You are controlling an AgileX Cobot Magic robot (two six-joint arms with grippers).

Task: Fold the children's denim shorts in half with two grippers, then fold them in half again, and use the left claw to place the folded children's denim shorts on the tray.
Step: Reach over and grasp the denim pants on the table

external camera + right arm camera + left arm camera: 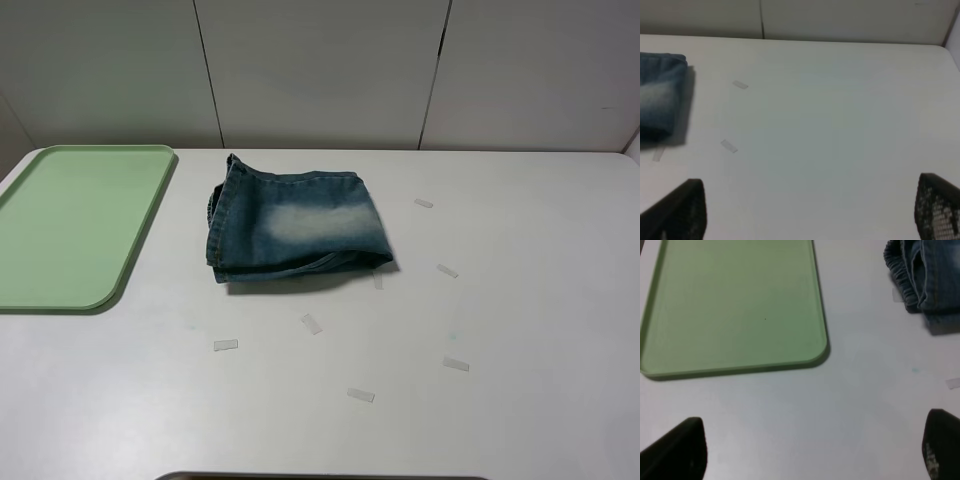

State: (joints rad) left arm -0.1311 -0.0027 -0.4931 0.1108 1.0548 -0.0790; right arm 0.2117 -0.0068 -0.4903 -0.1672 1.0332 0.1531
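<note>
The children's denim shorts (295,225) lie folded into a compact bundle on the white table, gathered waistband to the left, a pale bleached patch on top. Their waistband corner shows in the left wrist view (925,275) and one end in the right wrist view (660,95). The pale green tray (75,225) lies empty at the far left, also in the left wrist view (735,305). Neither arm shows in the exterior view. My left gripper (815,452) is open and empty, short of the tray's corner. My right gripper (810,212) is open and empty over bare table right of the shorts.
Several small clear tape strips (312,323) lie on the white table (520,300) in front of and right of the shorts. A panelled white wall stands behind the table. A dark edge (320,476) shows at the table's front.
</note>
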